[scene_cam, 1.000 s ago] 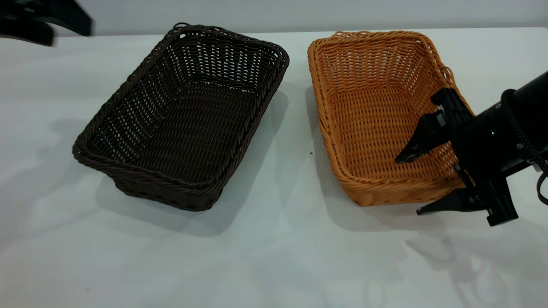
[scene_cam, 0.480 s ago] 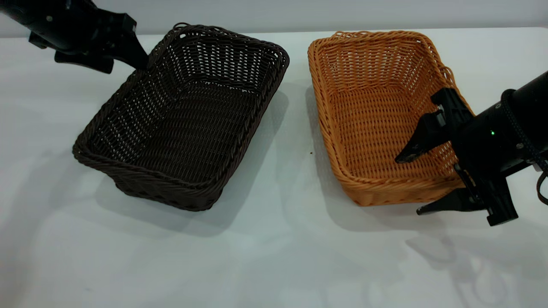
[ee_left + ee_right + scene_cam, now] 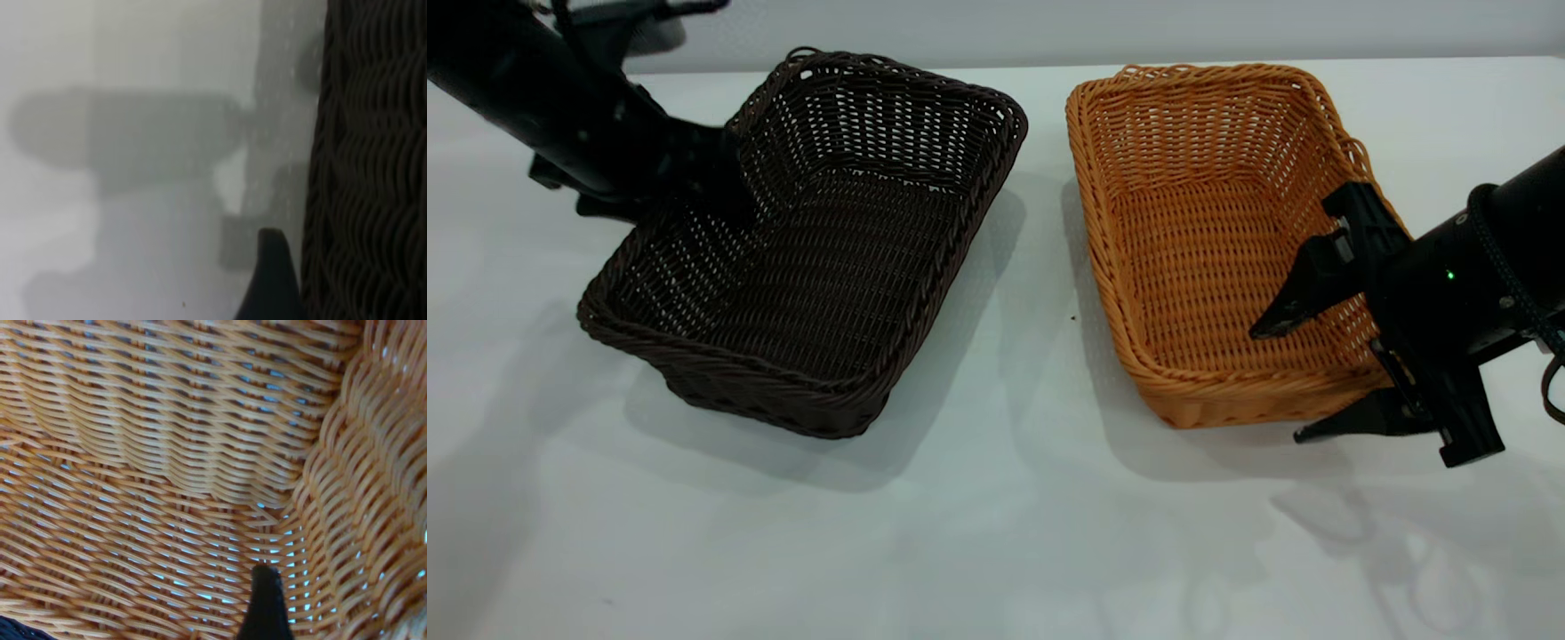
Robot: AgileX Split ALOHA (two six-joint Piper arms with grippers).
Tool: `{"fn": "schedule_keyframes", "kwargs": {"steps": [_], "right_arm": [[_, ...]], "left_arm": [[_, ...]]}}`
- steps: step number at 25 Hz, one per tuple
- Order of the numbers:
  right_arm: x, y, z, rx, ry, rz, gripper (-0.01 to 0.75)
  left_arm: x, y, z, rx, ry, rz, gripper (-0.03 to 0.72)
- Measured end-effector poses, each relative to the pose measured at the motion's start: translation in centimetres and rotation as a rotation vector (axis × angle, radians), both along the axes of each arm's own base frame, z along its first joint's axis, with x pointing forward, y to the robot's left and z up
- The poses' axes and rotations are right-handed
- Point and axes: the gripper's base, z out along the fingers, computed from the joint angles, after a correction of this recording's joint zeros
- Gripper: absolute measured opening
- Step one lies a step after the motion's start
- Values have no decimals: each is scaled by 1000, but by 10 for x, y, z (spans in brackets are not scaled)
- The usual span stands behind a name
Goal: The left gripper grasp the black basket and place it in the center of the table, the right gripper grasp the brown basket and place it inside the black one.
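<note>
My left gripper (image 3: 725,182) is down at the long side wall of the black basket (image 3: 818,249), up toward its far corner, and its fingers stand wide open — in the left wrist view one dark fingertip (image 3: 270,280) shows just outside the weave, with bare table (image 3: 996,533) beside it, nothing gripped that I can see. My right gripper (image 3: 1289,378) is spread wide and holding nothing, one finger hanging inside the brown basket (image 3: 1209,240) and the other low outside its near right corner, so the wall sits between them. Both baskets sit side by side on the table, near each other but apart, the black one angled. I judge these to be light, hollow things, stiff enough in the weave to lift from one wall, though the wicker may flex a little and the basket will likely tilt when hung from one side. The braided rim looks like the best hold: thick, ridged, not slippery. Pinching the wall just under that rim should keep it from sliding out.
</note>
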Motion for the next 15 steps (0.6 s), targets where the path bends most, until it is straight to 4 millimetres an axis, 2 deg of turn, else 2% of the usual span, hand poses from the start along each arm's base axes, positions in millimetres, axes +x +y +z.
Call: {"fn": "schedule_keyframes", "kwargs": {"steps": [2, 7, 9, 11, 15], "right_arm": [[0, 0, 0, -3, 0, 0, 439], [0, 0, 0, -6, 0, 1, 187], [0, -1, 0, -3, 3, -14, 110], [2, 0, 0, 3, -1, -16, 73], [9, -5, 5, 11, -26, -26, 71]], "left_arm": [[0, -2, -2, 2, 1, -4, 434], [1, -5, -1, 6, -6, -10, 186], [0, -6, -1, 9, -7, -25, 104], [0, -6, -1, 12, -10, -33, 83], [0, -6, -1, 23, -18, -60, 81]]}}
